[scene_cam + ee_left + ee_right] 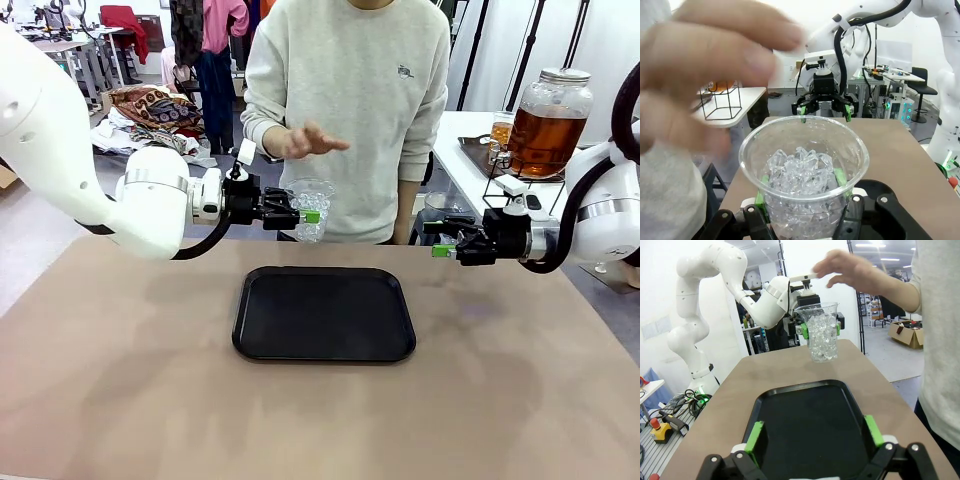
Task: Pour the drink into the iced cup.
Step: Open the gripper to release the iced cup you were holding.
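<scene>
**Operator:** Report task status.

**Technician:** The left end effector (300,214) is clamped on the iced cup (311,208), pads pressed to its wall, and holds it upright above the far edge of the counter (120,400), in front of the person. The left wrist view shows the cup (804,170) loaded with clear ice and no liquid.

**Operator:** Location of the drink?

**Technician:** The drink (545,135) is in the lidded glass jar (551,120) on a wire stand on a side table at the right, well apart from the cup. Judged from that, no pouring has taken place.

**Operator:** Right arm?

**Technician:** The right end effector (441,239) has its fingers spread with nothing between them and hovers above the counter at the right. The black tray (324,312) lies below, between the two arms, with nothing on it.

**Operator:** The person?

**Technician:** One hand (310,140) is just above the cup, not touching it.

**Operator:** Remaining work?

**Technician:** Estimated: the whole pour. The cup and the jar must be brought together and the liquid dispensed over the ice. Setting the cup on the tray is probable but not confirmed.
</scene>
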